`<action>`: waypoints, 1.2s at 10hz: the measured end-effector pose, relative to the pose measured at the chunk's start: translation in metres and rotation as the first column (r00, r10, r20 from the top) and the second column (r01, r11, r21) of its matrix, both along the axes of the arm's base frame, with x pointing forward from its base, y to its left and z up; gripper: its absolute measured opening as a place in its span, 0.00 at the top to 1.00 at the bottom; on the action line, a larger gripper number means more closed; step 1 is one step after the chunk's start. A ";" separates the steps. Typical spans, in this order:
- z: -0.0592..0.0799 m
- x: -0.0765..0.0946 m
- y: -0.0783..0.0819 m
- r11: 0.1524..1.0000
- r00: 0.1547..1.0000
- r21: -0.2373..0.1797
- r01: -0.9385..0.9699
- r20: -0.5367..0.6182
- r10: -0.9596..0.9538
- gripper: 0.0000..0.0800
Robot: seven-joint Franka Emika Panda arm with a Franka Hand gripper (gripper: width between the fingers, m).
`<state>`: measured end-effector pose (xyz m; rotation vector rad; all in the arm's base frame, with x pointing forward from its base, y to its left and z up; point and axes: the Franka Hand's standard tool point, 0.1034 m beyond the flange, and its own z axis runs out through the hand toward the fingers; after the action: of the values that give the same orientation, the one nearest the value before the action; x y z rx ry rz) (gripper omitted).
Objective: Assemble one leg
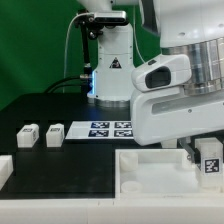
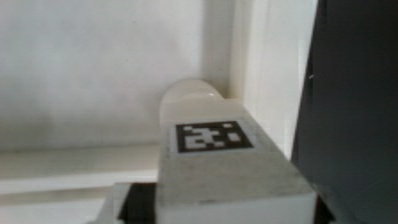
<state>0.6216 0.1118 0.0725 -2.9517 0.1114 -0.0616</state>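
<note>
The arm (image 1: 175, 85) fills the exterior view's right and hides much of the gripper (image 1: 205, 155): only a dark bit of one finger (image 1: 190, 150) shows beside the leg (image 1: 210, 162), and the frame edge cuts off the rest. In the wrist view the fingertips are blurred and cropped at the frame's edge, so the contact itself is hard to see. Even so, the leg (image 2: 214, 150) runs straight out from between the jaws, and the gripper looks clamped on it. The leg shows each camera a different square marker and its rounded end points away from the hand. It hangs over the tray (image 1: 135, 160), near the corner on the exterior view's right. In the wrist view its tip is close to the tray's inner wall (image 2: 89, 90), but whether they touch cannot be told. Two spare legs (image 1: 28, 135) (image 1: 55, 133) lie well apart from the gripper on the black table (image 1: 50, 105), at the exterior view's left, beside the marker board (image 1: 110, 128). A white part (image 1: 5, 170) is cut off at that same edge.
</note>
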 end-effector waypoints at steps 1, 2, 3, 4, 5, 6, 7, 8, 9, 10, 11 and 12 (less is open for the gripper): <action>0.000 0.000 0.000 0.998 0.998 0.003 0.069 -0.013 -0.069 0.63; 0.000 0.000 -0.001 0.985 0.984 0.008 0.174 -0.033 -0.174 0.63; -0.001 0.001 -0.003 0.945 0.943 0.023 0.327 -0.068 -0.325 0.63; -0.001 0.003 -0.004 0.871 0.868 0.026 0.491 -0.103 -0.486 0.63; -0.002 0.004 -0.004 0.710 0.704 0.027 0.703 -0.162 -0.691 0.63; -0.003 0.003 -0.003 0.515 0.502 0.007 0.857 -0.230 -0.834 0.63; -0.003 0.002 -0.001 0.380 0.362 -0.014 0.925 -0.274 -0.891 0.63; -0.003 0.002 0.003 0.285 0.262 -0.037 0.958 -0.295 -0.919 0.63; -0.003 0.001 0.006 0.213 0.187 -0.054 0.975 -0.312 -0.932 0.63; -0.003 0.002 0.006 0.215 0.188 -0.054 0.975 -0.312 -0.931 0.63; -0.003 0.001 0.007 0.230 0.204 -0.050 0.972 -0.310 -0.929 0.63; -0.003 0.001 0.007 0.270 0.246 -0.039 0.962 -0.304 -0.920 0.41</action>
<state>0.6229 0.1185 0.0696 -2.1881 1.8544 0.1858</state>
